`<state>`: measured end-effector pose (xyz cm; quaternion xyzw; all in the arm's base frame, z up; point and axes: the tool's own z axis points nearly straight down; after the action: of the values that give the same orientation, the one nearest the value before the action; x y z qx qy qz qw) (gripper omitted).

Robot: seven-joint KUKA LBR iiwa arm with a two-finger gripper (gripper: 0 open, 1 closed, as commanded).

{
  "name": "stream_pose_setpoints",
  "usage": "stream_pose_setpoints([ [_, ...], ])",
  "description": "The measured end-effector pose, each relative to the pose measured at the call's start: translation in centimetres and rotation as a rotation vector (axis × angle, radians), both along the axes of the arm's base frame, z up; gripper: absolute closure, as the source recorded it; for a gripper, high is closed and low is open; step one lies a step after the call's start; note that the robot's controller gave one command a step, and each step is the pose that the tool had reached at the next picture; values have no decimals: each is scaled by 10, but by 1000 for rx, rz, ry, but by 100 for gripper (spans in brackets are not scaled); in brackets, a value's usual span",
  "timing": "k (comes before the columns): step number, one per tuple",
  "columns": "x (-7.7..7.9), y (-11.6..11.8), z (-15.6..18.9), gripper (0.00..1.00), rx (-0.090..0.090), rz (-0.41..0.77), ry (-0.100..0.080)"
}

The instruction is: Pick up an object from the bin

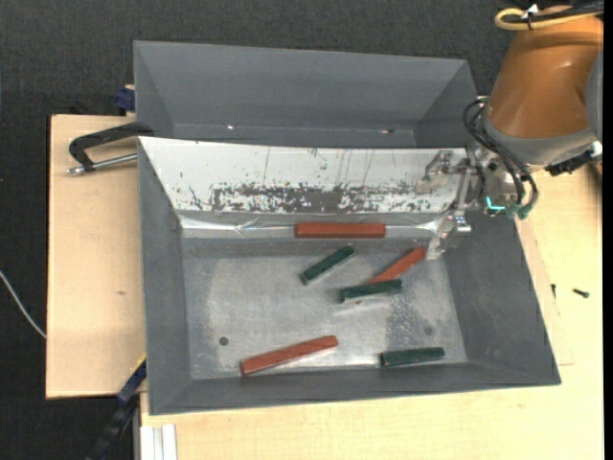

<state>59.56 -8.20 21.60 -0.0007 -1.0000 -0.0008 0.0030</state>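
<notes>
My gripper (458,209) hangs at the bin's back right corner, close to the right wall and above the floor. Nearest to it is a small orange-red bar (400,264), lying tilted just below and to its left. A dark green bar (371,292) lies beside that bar's lower end. Along the foot of the back wall rests a longer red bar (340,229), to the gripper's left. Nothing shows held in the gripper.
Another green bar (327,264) lies tilted in the middle of the bin. A long red bar (288,355) and a green bar (412,356) rest near the front wall. The arm's orange cover stands over the right rim.
</notes>
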Motion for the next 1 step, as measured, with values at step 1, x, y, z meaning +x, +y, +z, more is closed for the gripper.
stream_pose_setpoints([
  [1, 2, 0, 5, 0, -1, 1, -9],
])
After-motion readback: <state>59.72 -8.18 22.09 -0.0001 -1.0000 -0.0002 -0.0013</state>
